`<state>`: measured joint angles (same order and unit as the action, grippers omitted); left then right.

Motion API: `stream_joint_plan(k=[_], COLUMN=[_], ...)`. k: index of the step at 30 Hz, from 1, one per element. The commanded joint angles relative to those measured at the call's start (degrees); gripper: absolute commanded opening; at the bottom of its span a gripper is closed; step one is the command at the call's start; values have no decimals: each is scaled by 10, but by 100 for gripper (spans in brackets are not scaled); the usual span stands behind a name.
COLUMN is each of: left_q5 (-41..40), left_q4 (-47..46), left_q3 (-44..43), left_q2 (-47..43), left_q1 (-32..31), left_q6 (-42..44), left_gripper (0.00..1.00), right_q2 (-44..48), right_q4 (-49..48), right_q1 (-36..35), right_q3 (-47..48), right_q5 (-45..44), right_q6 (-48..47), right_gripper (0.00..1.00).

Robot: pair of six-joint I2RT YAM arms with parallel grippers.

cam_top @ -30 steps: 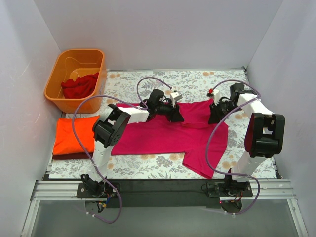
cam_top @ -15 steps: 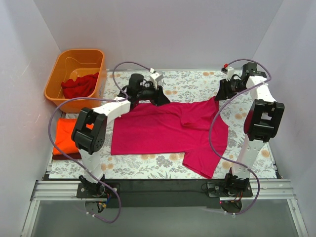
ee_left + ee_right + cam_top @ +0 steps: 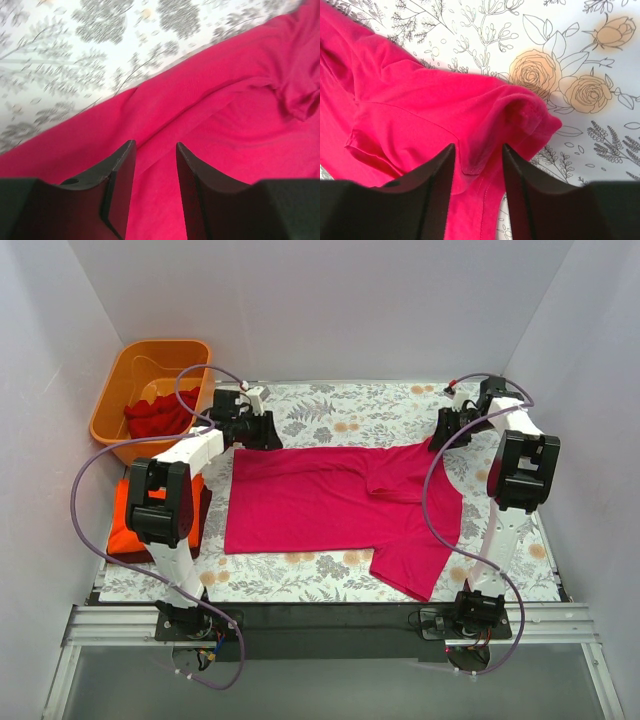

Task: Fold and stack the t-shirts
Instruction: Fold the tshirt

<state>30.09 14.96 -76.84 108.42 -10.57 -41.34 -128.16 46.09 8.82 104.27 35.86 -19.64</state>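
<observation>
Within the last second, the left arm is seen to have been drawn from the middle of the bright magenta-pink cloth t-shirt (image 3: 320,505) to its far-left corner, while the right arm has stayed near the far-right one. The shirt is now spread wider and flatter along its far edge on the flower-printed table cover (image 3: 330,410). A crease is left near the right sleeve, and a flap trails toward the near right.

The left gripper (image 3: 258,430) is held over the far-left corner with its fingers spread. In the left wrist view only cloth is seen through the gap, and nothing is pinched. The right gripper (image 3: 443,432) is likewise parted above the bunched sleeve end at the far right.

The smoothing step is judged nearly complete, with folding not yet begun. A folded bright orange t-shirt (image 3: 125,525) is stacked on a dark maroon t-shirt (image 3: 140,557) at the left. A deep red t-shirt (image 3: 160,415) is left in the rigid orange plastic tub (image 3: 110,415).
</observation>
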Motion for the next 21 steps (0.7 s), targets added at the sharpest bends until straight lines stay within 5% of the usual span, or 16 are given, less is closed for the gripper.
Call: stream_joint_plan(k=[1,7,18,19,21], left_q5=[-41,-67,-36,-32,-25], left_q4=[62,85,99,100,101], left_q3=[-2,-7,-46,-47,-45], left_q2=[-21,7,36,33,22], left_q1=[11,28,42,42,42], left_q6=[21,35,60,63,72], left_gripper=[37,36,36,36,36], right_q2=[-14,-25,-10,-7,6], right_q4=[-22,-42,-68,-59,-47], right_q1=[-2,15,43,43,42], right_q3=[27,28,20,26,21], right_q5=[16,-23,-72,-70,-58], right_q6=[18,0,-34,-35,-62], right_gripper=[45,2,1,21,40])
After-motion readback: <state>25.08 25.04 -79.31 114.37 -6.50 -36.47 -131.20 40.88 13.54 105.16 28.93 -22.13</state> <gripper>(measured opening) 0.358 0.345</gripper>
